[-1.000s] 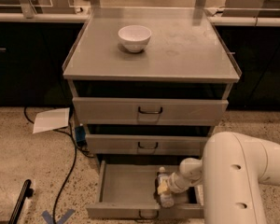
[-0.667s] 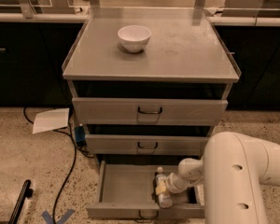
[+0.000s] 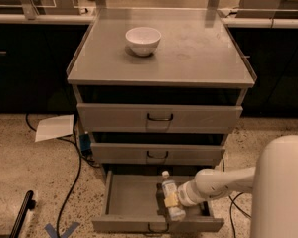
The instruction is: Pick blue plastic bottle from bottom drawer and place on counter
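Gripper (image 3: pixel 165 202): just above bottom drawer (image 3: pixel 129 202), at blue plastic bottle (image 3: pixel 169 190), grip unclear
Robot arm (image 3: pixel 283 192): cut off by right and bottom edges
Black object (image 3: pixel 22 214): on floor, cut off, unidentifiable

White bowl (image 3: pixel 143 39) up top, white paper (image 3: pixel 54 127) on the floor (image 3: pixel 20 182), black cable (image 3: pixel 77 162) nearby, my gripper (image 3: pixel 168 202) low, right side.

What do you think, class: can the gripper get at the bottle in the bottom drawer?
Probably yes. The bottom drawer is pulled open, nothing covers the bottle, and the gripper is just above the drawer, right at the bottle.
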Robot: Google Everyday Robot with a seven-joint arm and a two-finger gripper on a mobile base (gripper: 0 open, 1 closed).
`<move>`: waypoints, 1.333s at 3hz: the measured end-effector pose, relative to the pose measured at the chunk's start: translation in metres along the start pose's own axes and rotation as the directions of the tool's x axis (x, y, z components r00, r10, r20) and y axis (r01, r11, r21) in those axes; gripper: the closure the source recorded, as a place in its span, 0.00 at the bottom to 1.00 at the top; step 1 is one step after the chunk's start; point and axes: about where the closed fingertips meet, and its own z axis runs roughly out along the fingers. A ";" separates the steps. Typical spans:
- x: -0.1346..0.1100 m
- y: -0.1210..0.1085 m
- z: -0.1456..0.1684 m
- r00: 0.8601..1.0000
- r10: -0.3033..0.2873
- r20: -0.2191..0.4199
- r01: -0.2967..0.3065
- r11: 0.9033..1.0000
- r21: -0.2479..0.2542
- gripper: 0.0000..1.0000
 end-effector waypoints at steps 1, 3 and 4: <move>0.011 0.035 -0.046 0.996 -0.088 0.019 0.087 0.996 0.010 1.00; 0.014 0.053 -0.086 0.987 -0.133 0.089 0.134 0.991 -0.002 1.00; 0.014 0.070 -0.111 0.979 -0.181 0.091 0.181 0.983 0.009 1.00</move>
